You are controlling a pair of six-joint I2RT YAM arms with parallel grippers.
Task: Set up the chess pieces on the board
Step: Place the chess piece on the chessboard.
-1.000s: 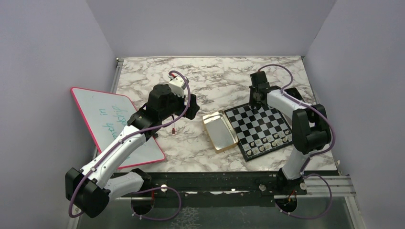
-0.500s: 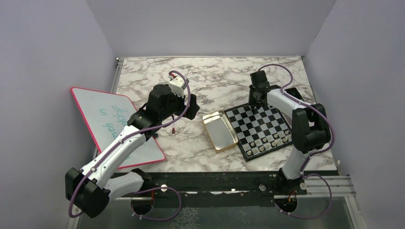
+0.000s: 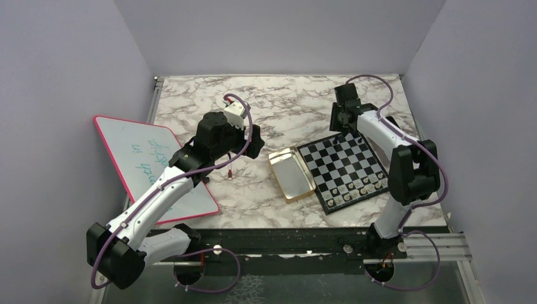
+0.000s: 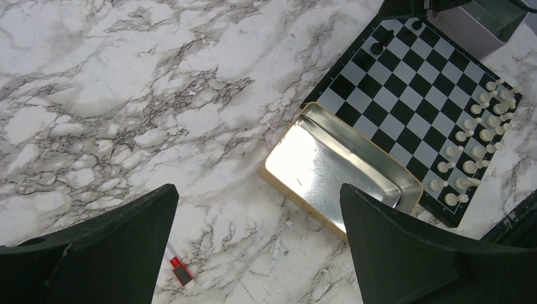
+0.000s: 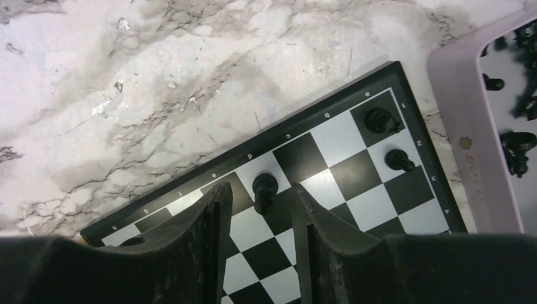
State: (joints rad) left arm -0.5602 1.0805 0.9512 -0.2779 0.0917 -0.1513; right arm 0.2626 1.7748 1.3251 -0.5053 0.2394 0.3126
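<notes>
**Right end effector straddles a black piece at the board's far edge**

The right end effector [image 5: 259, 197] hangs over the 12 o'clock edge of the board [image 3: 345, 166]. Its jaws are part-way apart, and one black piece [image 5: 265, 182] stands upright on a square between them. A sliver of board shows on each side of the piece, so neither finger touches it. In the right wrist view, two more black chessmen [image 5: 379, 119] stand on squares toward 2 o'clock from it, close to the board's corner. The white pieces [image 3: 360, 185] stand in two rows along the board's 6 o'clock side.

A gold tin [image 3: 291, 173] lies open just beside the board's 9 o'clock edge, its polished floor bare and catching the light. In the right wrist view, a pale tray [image 5: 457, 126] sits just off the board at 3 o'clock. It holds a jumble of loose black pieces [image 5: 516, 149]; the frame cuts them off, so their number cannot be told.

The left end effector [image 4: 256, 190] hovers over the marble desk [image 3: 285, 101] at 9 o'clock from the tin, jaws spread wide and holding nothing. A small red object [image 4: 180, 271] lies on the desk below it. A pink-rimmed whiteboard [image 3: 133, 149] with green writing rests at the desk's 9 o'clock edge.
</notes>
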